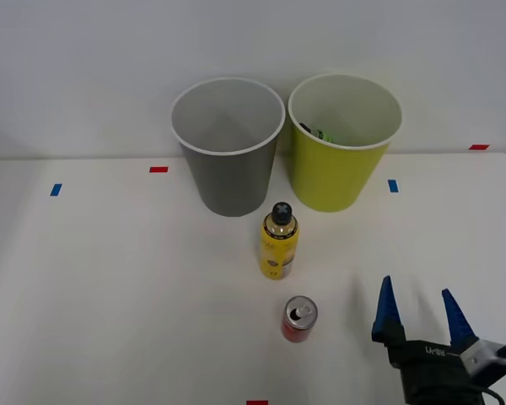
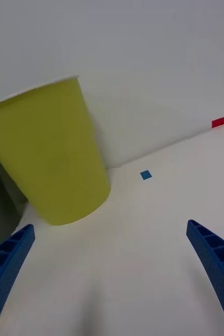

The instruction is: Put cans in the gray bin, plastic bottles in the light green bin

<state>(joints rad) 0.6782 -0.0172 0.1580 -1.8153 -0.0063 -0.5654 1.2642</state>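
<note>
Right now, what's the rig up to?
Sorting drink containers into two bins. The right gripper is open and empty, above the table to the right of the red can. The can and the yellow bottle stand upright on the table, in front of the gray bin and apart from each other. The gray bin looks empty; something green with a dark end already lies inside the light green bin.

The right claw (image 1: 422, 310) hovers low at the near right, its two blue ribbed fingers (image 2: 215, 262) spread wide apart, pointing forward, nothing held between them, wrist behind it.
</note>
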